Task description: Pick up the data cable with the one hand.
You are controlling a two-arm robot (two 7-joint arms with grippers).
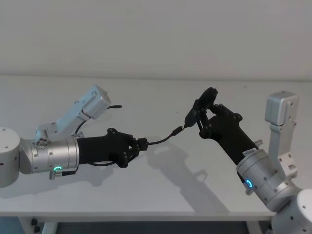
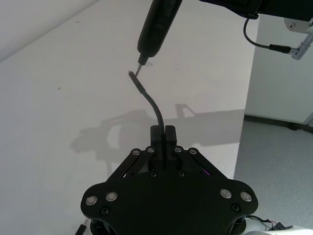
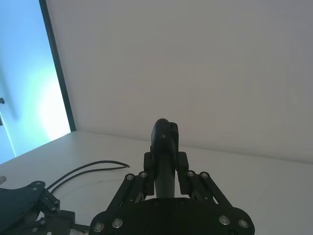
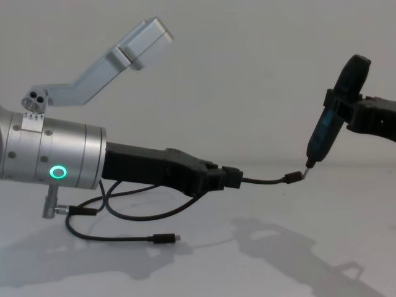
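Note:
The data cable point(image 1: 163, 138) is a thin black cord. My left gripper point(image 1: 141, 145), on the silver wrist with the green ring, is shut on it near one end, held above the white table. A short curved length sticks out past the fingertips point(image 2: 168, 131) to a small plug point(image 4: 291, 178). The rest of the cable point(image 4: 136, 238) trails under the arm and lies looped on the table, ending in another plug point(image 4: 164, 238). My right gripper point(image 1: 202, 114) is shut on a black pen-like tool point(image 4: 331, 120), whose thin tip nearly touches the raised plug point(image 2: 133, 74).
The white table point(image 1: 161, 97) runs back to a plain wall, with its front edge near me. A short black lead with a silver plug point(image 4: 68, 210) hangs at the left wrist. Part of the cable point(image 3: 93, 166) lies on the table behind the left arm.

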